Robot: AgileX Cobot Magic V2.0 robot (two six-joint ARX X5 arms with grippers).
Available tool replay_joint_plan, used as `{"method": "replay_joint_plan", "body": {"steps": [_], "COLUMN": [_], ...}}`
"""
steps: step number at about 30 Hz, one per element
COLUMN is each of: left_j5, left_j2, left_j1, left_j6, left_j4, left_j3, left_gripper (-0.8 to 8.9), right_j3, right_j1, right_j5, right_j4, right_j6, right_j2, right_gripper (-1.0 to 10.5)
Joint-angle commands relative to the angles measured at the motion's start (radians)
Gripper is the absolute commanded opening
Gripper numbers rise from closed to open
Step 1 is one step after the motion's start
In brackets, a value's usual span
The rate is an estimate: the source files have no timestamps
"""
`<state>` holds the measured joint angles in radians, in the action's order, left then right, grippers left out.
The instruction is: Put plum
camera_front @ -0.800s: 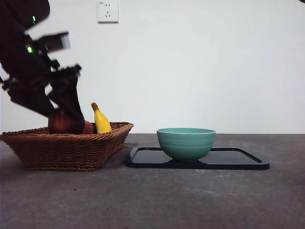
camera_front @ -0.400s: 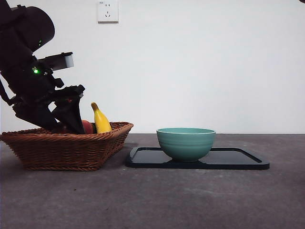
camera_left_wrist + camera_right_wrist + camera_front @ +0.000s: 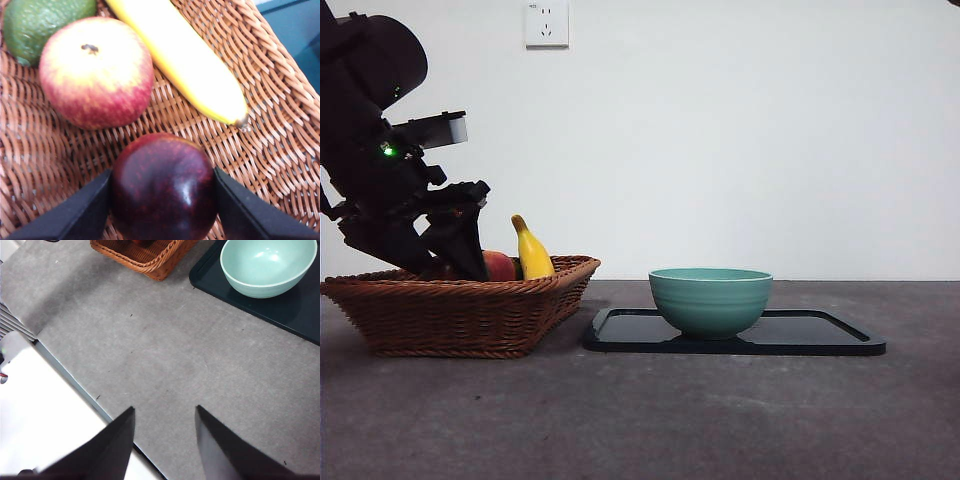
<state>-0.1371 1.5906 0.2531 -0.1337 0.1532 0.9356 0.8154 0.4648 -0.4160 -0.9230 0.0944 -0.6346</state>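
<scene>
The plum [image 3: 164,186], dark maroon and glossy, rests on the woven floor of the wicker basket [image 3: 280,100]. My left gripper [image 3: 162,175] is shut on it, one black jaw pressing each side. In the front view this gripper [image 3: 455,262] reaches down into the basket [image 3: 460,310] at the left, and the rim and jaws hide the plum. My right gripper [image 3: 165,415] hangs open over bare grey table with nothing between its fingers.
Beside the plum lie a red-yellow fruit [image 3: 95,70], a banana [image 3: 185,60] and a green fruit [image 3: 40,22]. Right of the basket, a teal bowl [image 3: 710,298] stands on a black tray [image 3: 820,335]. The right wrist view shows the table's edge close to that gripper.
The left gripper has lowered the plum from rim height down into the basket, where the plum no longer shows in the front view. Over the last half second it barely moved.
</scene>
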Motion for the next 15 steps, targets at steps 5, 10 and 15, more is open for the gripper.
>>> {"method": "replay_joint_plan", "body": {"steps": [5, 10, 15], "left_j5": [-0.005, -0.005, -0.005], "left_j2": [0.025, 0.039, 0.034], "left_j1": [0.003, 0.005, 0.006], "left_j6": [-0.010, -0.010, -0.006], "left_j4": [0.006, 0.037, 0.040], "left_j3": [0.010, 0.010, 0.012], "left_gripper": [3.80, 3.80, 3.80], "right_j3": [0.009, 0.009, 0.009], "right_j1": [0.007, 0.007, 0.007], "right_j5": [-0.002, -0.002, -0.002], "right_j4": [0.011, 0.011, 0.011], "right_j6": [0.010, 0.011, 0.018], "right_j2": [-0.002, -0.002, -0.002], "right_gripper": [1.9, 1.9, 1.9]}}
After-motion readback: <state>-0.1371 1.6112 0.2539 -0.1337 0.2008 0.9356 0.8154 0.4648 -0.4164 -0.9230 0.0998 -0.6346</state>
